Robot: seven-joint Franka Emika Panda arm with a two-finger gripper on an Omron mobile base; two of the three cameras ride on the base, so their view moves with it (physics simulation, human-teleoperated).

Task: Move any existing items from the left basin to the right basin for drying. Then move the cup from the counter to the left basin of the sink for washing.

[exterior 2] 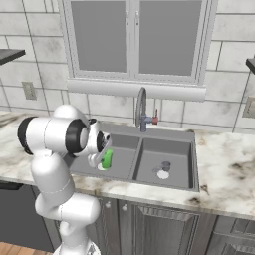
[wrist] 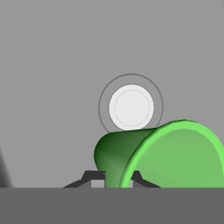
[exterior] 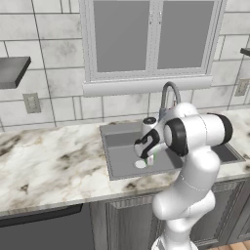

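My gripper [wrist: 114, 177] is shut on the green cup [wrist: 153, 153], which lies tilted between the fingers with its wide rim toward the camera. The cup [exterior 2: 107, 159] hangs low inside the left basin [exterior 2: 124, 148] of the dark-grey sink, just above the pale round drain [wrist: 131, 107]. In the left base view the gripper [exterior: 149, 156] reaches down into this basin [exterior: 122, 156], and a sliver of the cup [exterior: 150, 159] shows beside the drain. A small grey cylinder [exterior 2: 166, 165] stands in the right basin [exterior 2: 174, 152] near its drain.
The arched grey faucet [exterior 2: 141, 107] rises behind the sink, between the two basins. The marble counter [exterior: 49, 166] runs wide to the sink's left and also continues on its right [exterior 2: 224, 159]. A window sill and tiled wall stand behind.
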